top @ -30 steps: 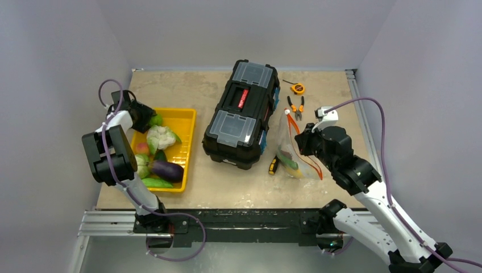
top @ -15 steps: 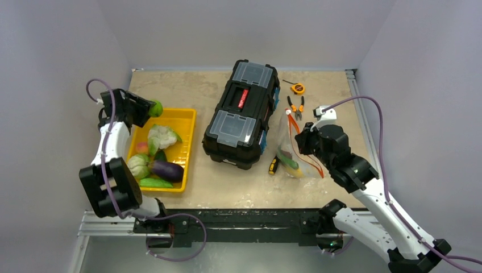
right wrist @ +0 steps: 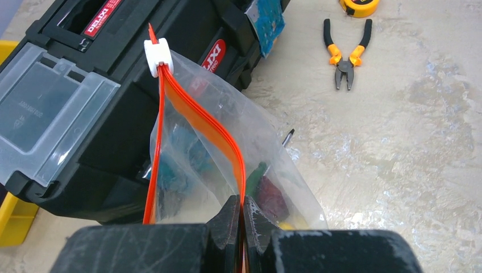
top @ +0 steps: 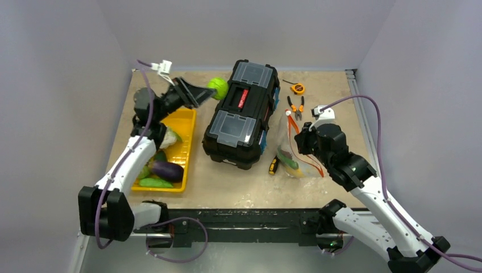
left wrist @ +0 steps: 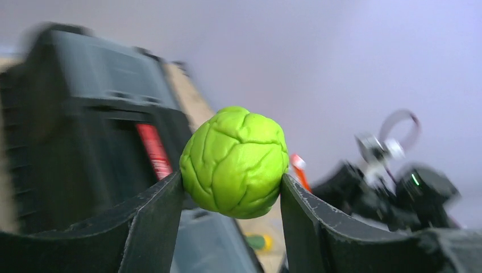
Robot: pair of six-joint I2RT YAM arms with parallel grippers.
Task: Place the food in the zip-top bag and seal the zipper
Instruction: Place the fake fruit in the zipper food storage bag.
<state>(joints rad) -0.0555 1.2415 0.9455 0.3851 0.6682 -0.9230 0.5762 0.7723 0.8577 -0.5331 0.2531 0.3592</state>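
Observation:
My left gripper [top: 211,91] is shut on a green cabbage [top: 217,87], also in the left wrist view [left wrist: 234,162], and holds it in the air by the far left corner of the black toolbox [top: 241,114]. My right gripper [right wrist: 241,213] is shut on the red-orange zipper [right wrist: 199,116] of the clear zip-top bag [right wrist: 227,165]. The bag [top: 293,151] stands open to the right of the toolbox, with a few food pieces inside. More food, a white cauliflower [top: 165,136] and a purple eggplant [top: 166,169], lies in the yellow tray [top: 182,153].
A black-and-yellow screwdriver [top: 273,165] lies by the bag. Orange-handled pliers [top: 295,106] and a yellow tape measure [top: 297,88] lie at the back right. The bag's white slider [right wrist: 157,56] sits at the far end of the zipper.
My left arm has lifted the green cabbage out of the yellow tray and swung it right, up to the toolbox's far left corner. My right gripper has stayed on the zipper.

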